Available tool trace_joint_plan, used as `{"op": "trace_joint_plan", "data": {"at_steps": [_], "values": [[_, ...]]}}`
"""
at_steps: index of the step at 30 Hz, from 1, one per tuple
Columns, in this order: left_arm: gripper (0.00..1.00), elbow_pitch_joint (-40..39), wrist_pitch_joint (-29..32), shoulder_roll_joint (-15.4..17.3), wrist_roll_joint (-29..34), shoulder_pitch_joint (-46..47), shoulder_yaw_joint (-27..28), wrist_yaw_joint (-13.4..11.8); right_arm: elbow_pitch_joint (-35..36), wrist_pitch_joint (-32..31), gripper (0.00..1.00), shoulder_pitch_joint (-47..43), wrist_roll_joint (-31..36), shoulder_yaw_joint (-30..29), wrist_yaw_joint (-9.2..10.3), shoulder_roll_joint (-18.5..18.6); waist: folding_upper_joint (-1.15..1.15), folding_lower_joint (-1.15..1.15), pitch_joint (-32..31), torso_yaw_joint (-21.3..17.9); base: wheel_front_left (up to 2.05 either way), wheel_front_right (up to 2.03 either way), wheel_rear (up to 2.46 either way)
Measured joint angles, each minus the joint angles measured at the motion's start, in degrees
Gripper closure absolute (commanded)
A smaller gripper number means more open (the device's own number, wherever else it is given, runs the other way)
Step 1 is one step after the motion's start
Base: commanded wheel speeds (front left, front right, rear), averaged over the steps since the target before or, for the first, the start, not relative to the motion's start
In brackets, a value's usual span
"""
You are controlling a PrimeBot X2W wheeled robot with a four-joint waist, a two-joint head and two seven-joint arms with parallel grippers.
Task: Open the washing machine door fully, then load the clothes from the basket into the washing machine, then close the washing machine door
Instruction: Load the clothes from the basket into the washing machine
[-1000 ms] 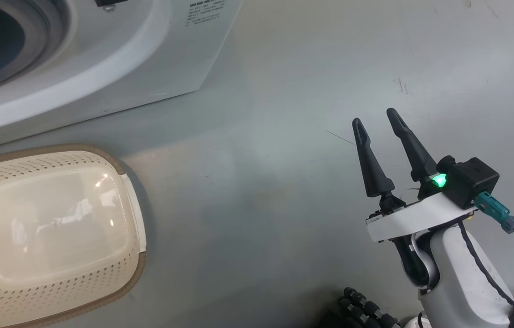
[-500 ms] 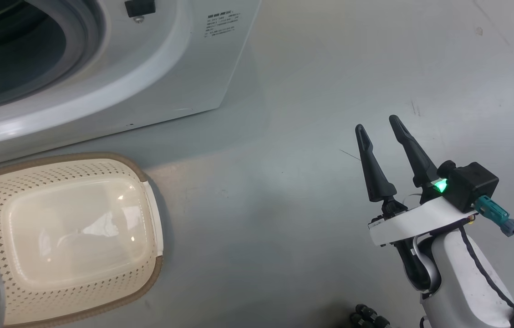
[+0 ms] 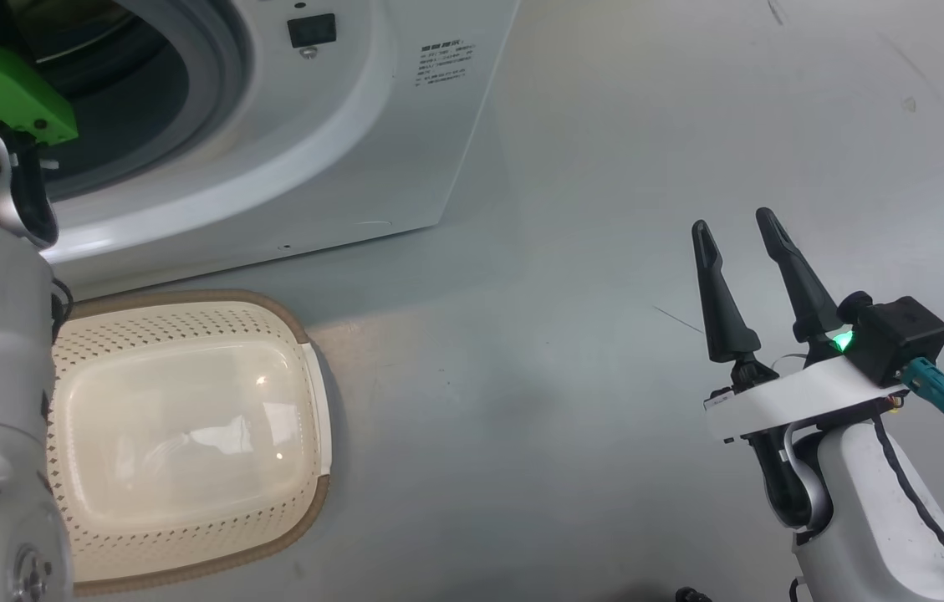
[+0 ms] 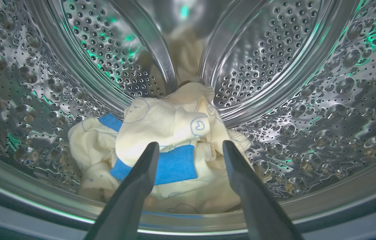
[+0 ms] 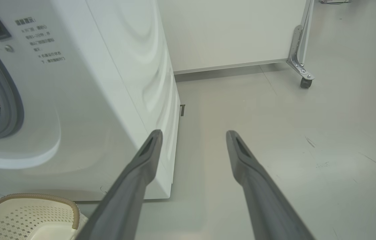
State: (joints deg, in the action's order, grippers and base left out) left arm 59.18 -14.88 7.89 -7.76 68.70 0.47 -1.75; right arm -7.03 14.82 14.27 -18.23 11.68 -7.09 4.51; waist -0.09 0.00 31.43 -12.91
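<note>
The clothes [image 4: 171,133] lie in the drum [image 4: 274,66] of the washer [image 3: 371,150], just beyond the left pincer [image 4: 189,144], open and empty at the porthole [image 3: 225,75]. The right pincer [image 3: 732,219], open, hangs right of the washer. The left arm must back out before the door shuts.

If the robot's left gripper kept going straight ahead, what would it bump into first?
Probably the clothes heaped in the steel drum, straight beyond the open left gripper; how far off is hard to tell.
</note>
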Motion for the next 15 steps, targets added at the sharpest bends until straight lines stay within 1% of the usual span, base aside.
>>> {"op": "trace_joint_plan", "data": {"at_steps": [7,15], "values": [[0.0,-1.34,0.0,-0.78,-0.89,-4.21,1.02,0.0,-0.09,0.0,0.0,-0.02,0.0,-0.25,0.0,0.0,0.0,0.0,-2.09,1.67,0.0,0.0,0.0],[0.0,-3.31,0.02,-2.52,-0.85,-9.58,0.23,0.6,-0.25,0.0,0.0,-1.22,0.0,-0.94,0.0,0.05,0.0,0.0,-4.96,3.52,0.0,0.0,0.0]]}}
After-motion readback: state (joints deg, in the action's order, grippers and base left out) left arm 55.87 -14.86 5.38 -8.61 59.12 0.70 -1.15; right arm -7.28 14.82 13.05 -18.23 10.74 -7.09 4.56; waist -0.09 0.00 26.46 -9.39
